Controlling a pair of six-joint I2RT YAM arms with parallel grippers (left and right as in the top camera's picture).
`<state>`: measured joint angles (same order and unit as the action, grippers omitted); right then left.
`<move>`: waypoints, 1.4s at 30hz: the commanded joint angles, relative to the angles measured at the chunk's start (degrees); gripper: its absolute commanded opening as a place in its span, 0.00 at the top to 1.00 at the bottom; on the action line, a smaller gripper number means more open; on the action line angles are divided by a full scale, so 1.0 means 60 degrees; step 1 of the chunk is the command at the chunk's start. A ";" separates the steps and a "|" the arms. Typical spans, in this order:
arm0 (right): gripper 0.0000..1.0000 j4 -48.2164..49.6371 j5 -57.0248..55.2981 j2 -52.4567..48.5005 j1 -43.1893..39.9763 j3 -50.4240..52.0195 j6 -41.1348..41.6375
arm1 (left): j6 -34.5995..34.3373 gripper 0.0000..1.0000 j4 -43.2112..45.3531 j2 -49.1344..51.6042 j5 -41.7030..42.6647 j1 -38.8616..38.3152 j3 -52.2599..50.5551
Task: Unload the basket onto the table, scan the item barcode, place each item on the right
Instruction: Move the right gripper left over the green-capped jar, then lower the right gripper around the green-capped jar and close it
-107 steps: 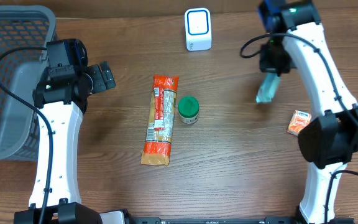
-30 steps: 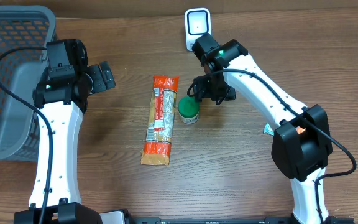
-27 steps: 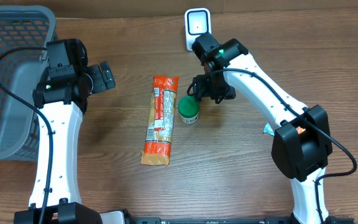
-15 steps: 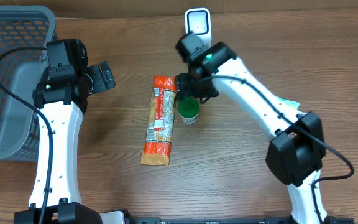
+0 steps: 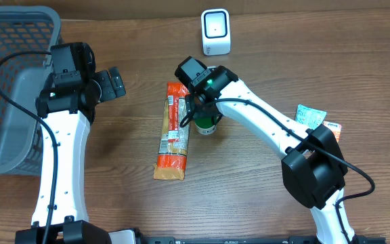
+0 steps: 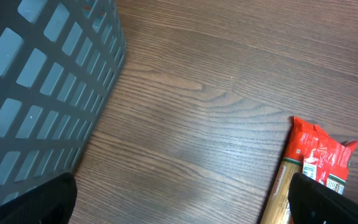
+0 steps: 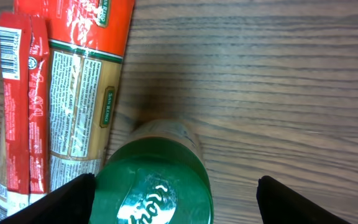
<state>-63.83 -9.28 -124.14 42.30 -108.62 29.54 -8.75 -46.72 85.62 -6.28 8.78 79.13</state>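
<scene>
A small jar with a green lid (image 5: 206,121) stands on the wooden table beside a long red-and-orange packet (image 5: 174,132). My right gripper (image 5: 196,112) hovers directly over the jar, open. In the right wrist view the green lid (image 7: 154,183) lies between the fingers, close to the left one, with a gap to the right one (image 7: 182,202). The packet (image 7: 61,93) shows a barcode at its top left. The white scanner (image 5: 215,32) stands at the back. My left gripper (image 5: 114,85) is open and empty, up left of the packet (image 6: 312,165).
A grey mesh basket (image 5: 12,88) fills the left side, close to the left arm, and shows in the left wrist view (image 6: 36,81). A teal packet (image 5: 310,115) and a small orange box (image 5: 332,129) lie at the right, by the right arm's base.
The right arm has swung left from near the scanner to above the green-lidded jar, and its jaws have widened. The left arm has not moved.
</scene>
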 commanded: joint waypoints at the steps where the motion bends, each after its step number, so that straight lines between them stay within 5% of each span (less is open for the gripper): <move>1: 0.16 0.0211 0.0295 0.0273 -0.0022 0.0310 0.0073 | 0.0178 0.00 0.0036 0.0095 -0.0047 0.0026 0.0095; 15: 0.16 0.0277 0.0353 0.0277 0.0011 0.0430 -0.0018 | 0.0178 0.00 0.0040 0.0095 -0.0047 0.0026 0.0095; 27: 0.14 0.0091 -0.0237 0.0299 0.0011 -0.0539 -0.1490 | 0.0178 0.00 0.0036 0.0095 -0.0047 0.0026 0.0095; 31: 0.04 0.0200 -0.0160 0.0295 0.0015 -0.0699 -0.2299 | 0.0178 0.00 0.0040 0.0095 -0.0047 0.0029 0.0095; 42: 0.00 0.0448 0.0342 0.0226 0.0018 -0.0397 -0.2514 | 0.0178 0.00 0.0040 0.0095 -0.0047 0.0026 0.0095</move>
<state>-61.93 -8.54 -123.63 42.37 -111.39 15.51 -8.75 -46.72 85.62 -6.28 8.78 79.13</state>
